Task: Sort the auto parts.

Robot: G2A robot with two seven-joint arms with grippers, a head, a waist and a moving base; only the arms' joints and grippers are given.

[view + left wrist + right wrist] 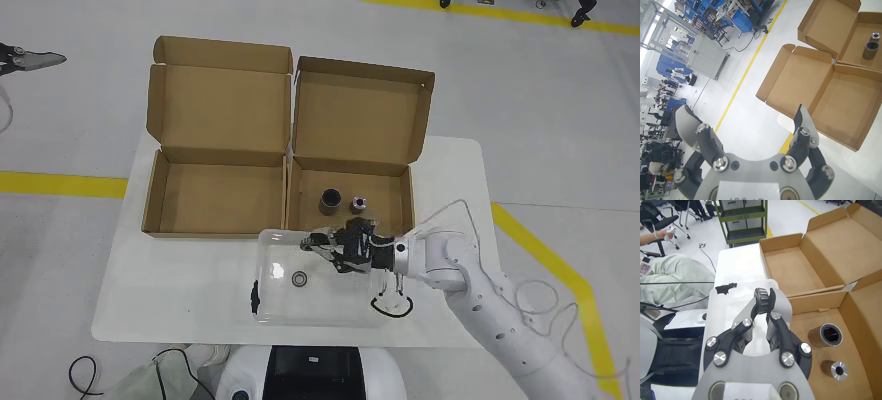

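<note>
Right hand (763, 306) is out over the far right part of the clear tub (270, 305), which sits at the middle of the table's (455, 170) near edge. We note the hand closed narrow on a roller bearing (761, 302). The bearing has a dark cage with rollers showing round its rim, and it is pinched between the two black pads. It is held up clear of the tub. One more part lies in the tub, a small ring (298, 278), flat, toward the tub's left half.

Two cardboard boxes stand side by side behind the tub, touching along one side wall. Their lids are thrown open past the table's far edge. The left box (210, 200) reaches close to the table's left edge, and we see bare cardboard inside. The right box (385, 195) holds two parts mid-floor, both upright and just beside each other, apart. One is a dark sleeve (330, 201) with a wide bore. The other is a small cylinder (359, 205) with a bright end face and a narrow hole. The sleeve stands nearer the left box.

Left hand (744, 121) hangs off the table, out beyond its far left corner, over grey floor (753, 113). Its fingers are spread wide.
</note>
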